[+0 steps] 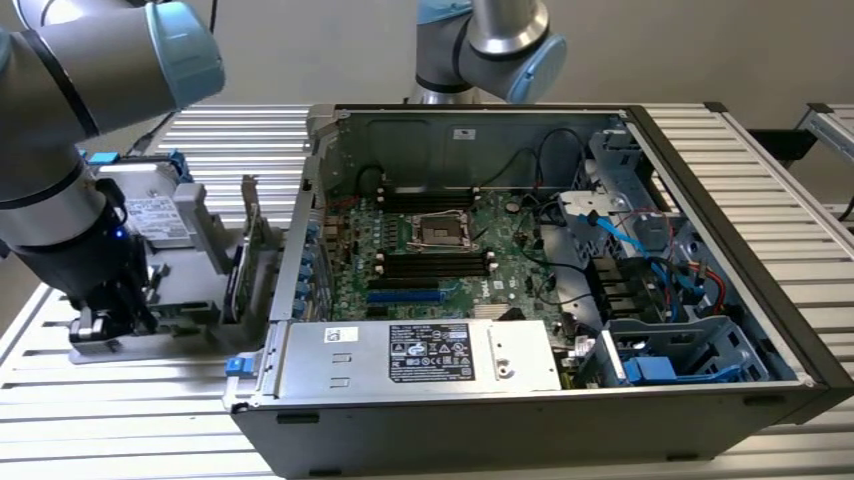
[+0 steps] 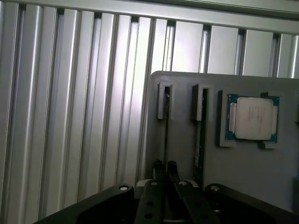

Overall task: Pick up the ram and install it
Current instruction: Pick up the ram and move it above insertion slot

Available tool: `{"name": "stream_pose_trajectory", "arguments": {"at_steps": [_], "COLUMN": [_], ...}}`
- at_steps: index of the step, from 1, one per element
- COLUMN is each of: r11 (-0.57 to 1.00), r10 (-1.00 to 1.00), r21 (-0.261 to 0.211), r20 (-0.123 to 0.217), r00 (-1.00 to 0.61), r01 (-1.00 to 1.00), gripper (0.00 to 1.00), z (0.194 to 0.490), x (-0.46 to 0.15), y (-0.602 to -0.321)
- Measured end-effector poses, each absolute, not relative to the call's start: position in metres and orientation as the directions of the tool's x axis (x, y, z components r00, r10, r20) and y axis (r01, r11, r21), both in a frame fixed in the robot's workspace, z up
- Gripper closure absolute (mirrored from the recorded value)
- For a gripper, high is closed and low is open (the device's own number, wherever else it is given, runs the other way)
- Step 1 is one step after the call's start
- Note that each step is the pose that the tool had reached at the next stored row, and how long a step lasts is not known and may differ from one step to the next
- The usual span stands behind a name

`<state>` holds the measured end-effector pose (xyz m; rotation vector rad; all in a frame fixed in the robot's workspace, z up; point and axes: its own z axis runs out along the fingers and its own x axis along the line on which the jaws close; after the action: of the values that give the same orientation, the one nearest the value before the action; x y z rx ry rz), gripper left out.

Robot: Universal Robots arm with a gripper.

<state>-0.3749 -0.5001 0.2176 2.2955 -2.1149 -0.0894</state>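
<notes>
The ram (image 2: 166, 140) stands on edge in a narrow slot of the grey holder (image 2: 247, 163), seen as a thin dark strip. My gripper (image 2: 166, 171) is right over that slot, its two dark fingertips (image 2: 159, 169) pressed close on either side of the strip, shut on the ram. In the exterior view the gripper (image 1: 110, 322) is low at the near end of the holder (image 1: 180, 255), to the left of the open computer case. The motherboard's long black slots (image 1: 430, 265) lie inside the case.
A second thin green stick (image 2: 201, 140) stands in the neighbouring slot, with a processor chip (image 2: 252, 118) in a recess beside it. A taller green card (image 1: 248, 250) stands upright in the holder, on the side near the case (image 1: 747, 260). A power supply (image 1: 427, 352) fills the case's near side. Ribbed aluminium table (image 2: 70, 116) all around.
</notes>
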Motion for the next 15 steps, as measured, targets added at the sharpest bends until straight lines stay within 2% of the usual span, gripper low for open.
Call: {"name": "stream_pose_trajectory", "arguments": {"at_steps": [15], "r11": [-0.078], "r10": [-0.997], "r21": [0.053], "r20": [-0.029], "r00": [0.076], "r01": [-0.996], "gripper": [0.86], "z": [0.258], "x": [-0.368], "y": [-0.500]}}
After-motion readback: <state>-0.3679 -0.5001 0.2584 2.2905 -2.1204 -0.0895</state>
